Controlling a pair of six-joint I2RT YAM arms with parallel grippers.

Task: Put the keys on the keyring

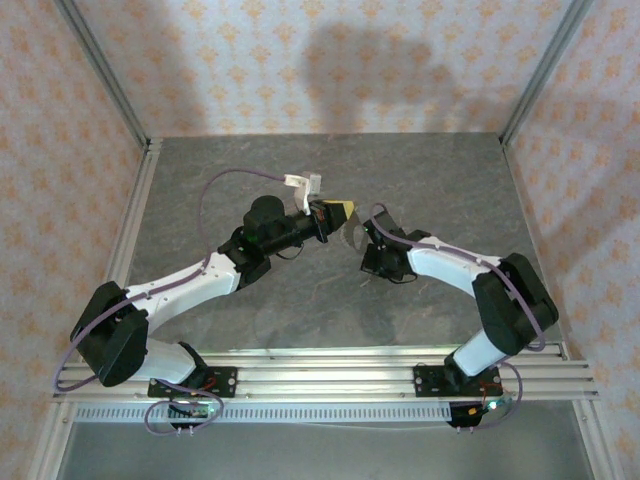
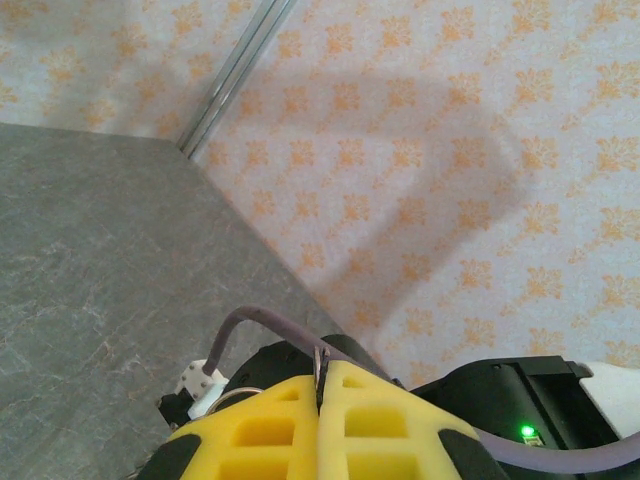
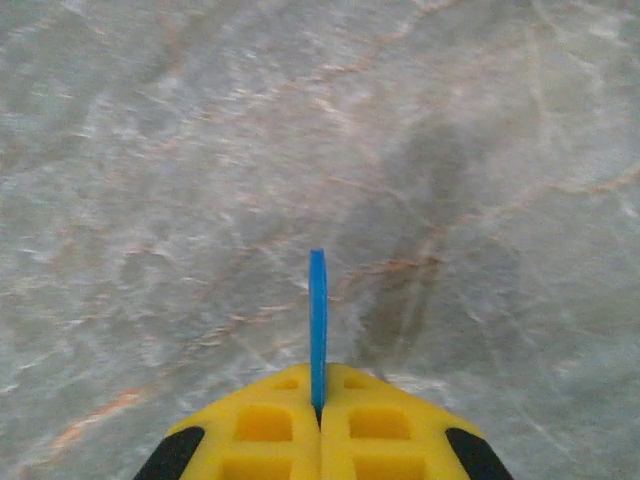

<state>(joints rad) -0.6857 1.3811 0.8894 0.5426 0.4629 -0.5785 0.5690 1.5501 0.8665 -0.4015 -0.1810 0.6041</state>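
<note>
As right claw (image 3: 319, 405) nips key (image 3: 317, 310) edge-on, marbled table (image 3: 150, 150) lies below.

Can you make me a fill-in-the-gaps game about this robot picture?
The key in the right pincer has a ___ head.
The thin loop poking out of the left pincer is the ___.
Both pincers' fingers are coloured ___.
Missing words: blue, keyring, yellow.
</note>
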